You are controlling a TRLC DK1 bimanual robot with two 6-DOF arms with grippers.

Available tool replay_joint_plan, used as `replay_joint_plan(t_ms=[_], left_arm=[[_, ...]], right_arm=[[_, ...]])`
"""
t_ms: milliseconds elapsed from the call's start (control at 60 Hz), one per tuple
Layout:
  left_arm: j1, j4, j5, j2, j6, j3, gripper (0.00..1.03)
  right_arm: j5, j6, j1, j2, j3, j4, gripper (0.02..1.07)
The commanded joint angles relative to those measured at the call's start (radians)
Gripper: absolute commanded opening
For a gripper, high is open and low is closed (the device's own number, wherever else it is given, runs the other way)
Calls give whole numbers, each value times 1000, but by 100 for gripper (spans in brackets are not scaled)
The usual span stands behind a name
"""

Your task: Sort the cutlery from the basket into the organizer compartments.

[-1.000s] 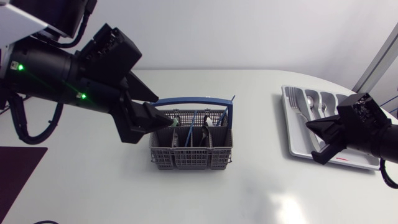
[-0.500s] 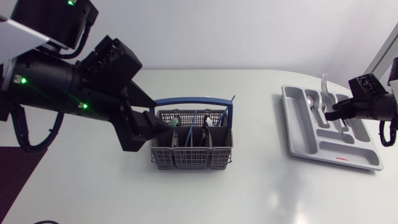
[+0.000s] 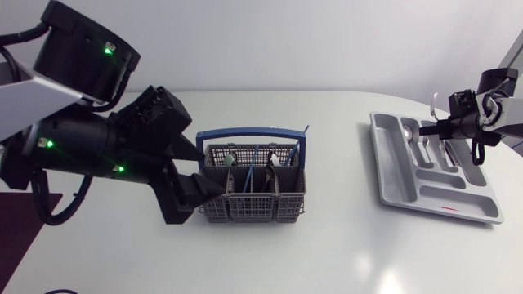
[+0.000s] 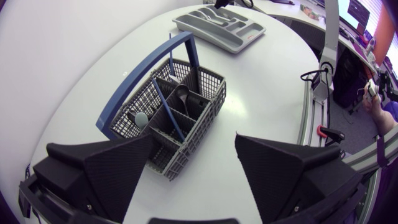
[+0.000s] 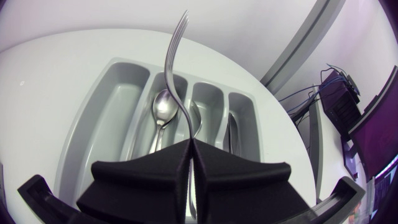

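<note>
Fork: The fork (image 5: 176, 56) is pinched by its handle between the two fingers of the right gripper (image 5: 189, 146). Its long part sticks out ahead of the fingers, and the prongs are at the far end, away from the gripper.
Right gripper: It is squeezed tight on the fork, one finger on each side, with only a thin slit between them.
Fork and organizer: The fork is up in the air over the grey organizer (image 3: 391, 181), above the long slots in the middle. It is not lying in a slot.
Organizer: It sits on the white table (image 3: 327, 245), on the right side. Two spoons (image 5: 163, 109) lie in the middle slots, under the fork.
Right arm: It comes in from the right edge, and its gripper is over the far end of the organizer.
Basket: The grey basket (image 3: 253, 184) with a blue handle (image 4: 155, 62) stands in the middle of the table, well apart from the organizer. A spoon (image 4: 181, 93) stands in one of its boxes.
Left gripper: The left gripper (image 4: 196, 140) has its fingers spread wide and holds nothing. The near corner of the basket is just ahead of it, between the finger tips.
Left arm: It comes in from the left edge and stays well above the table, just beside the basket's left end.
</note>
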Motion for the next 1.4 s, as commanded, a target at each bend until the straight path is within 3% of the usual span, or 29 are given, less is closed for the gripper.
replay_joint_plan(t_ms=[0, 350, 850, 933, 983, 1100, 1317, 1383], left_arm=[[-8, 9, -7, -23, -24, -25, 92], [-40, 8, -24, -39, -44, -28, 92], [-51, 8, -32, -47, -43, -34, 92], [-51, 8, -32, -47, -44, -37, 92], [-52, 8, -32, -47, -44, -37, 92], [-52, 5, -33, -50, -44, -37, 92], [-57, 3, -33, -55, -43, -42, 94], [-61, 6, -33, -61, -41, -48, 94]], right_arm=[[24, 56, -3, 60, 70, -1, 8], [106, 156, -6, 218, 281, -174, 8], [127, 182, -14, 333, 360, -232, 9], [127, 183, -11, 339, 357, -240, 20], [127, 182, -11, 339, 356, -240, 34], [127, 180, -11, 332, 353, -240, 50], [109, 168, -1, 224, 273, -218, 71], [87, 148, 9, 158, 209, -191, 72]])
